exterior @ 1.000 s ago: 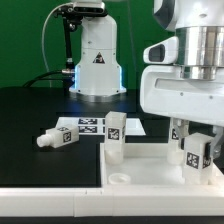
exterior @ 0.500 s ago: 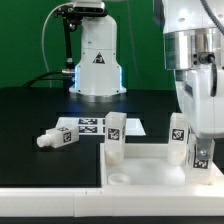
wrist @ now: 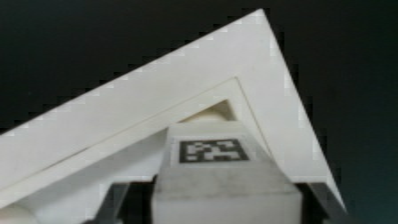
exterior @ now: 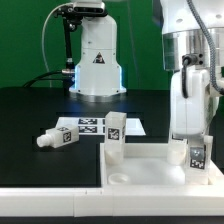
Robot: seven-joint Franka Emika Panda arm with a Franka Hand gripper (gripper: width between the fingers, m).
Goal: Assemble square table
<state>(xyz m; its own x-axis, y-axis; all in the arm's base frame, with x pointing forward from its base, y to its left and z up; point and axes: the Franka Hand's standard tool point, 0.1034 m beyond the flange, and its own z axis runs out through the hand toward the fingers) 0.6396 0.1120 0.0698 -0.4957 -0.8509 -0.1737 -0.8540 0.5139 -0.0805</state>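
Observation:
The white square table top (exterior: 150, 172) lies at the front of the black table, rim up. One white tagged leg (exterior: 114, 137) stands upright at its far corner toward the exterior view's left. My gripper (exterior: 197, 155) is shut on another tagged leg (exterior: 198, 154) and holds it upright over the top's corner toward the exterior view's right. In the wrist view the leg (wrist: 217, 165) sits between my dark fingers (wrist: 125, 200), above a corner of the top (wrist: 178, 100). A third leg (exterior: 57, 138) lies on its side on the table.
The marker board (exterior: 85, 125) lies flat behind the legs. The large white robot base (exterior: 95, 55) stands at the back. A white ledge (exterior: 50, 205) runs along the front edge.
My gripper has turned in place over the top's corner on the exterior view's right, still holding the leg. The other legs and the top have not moved.

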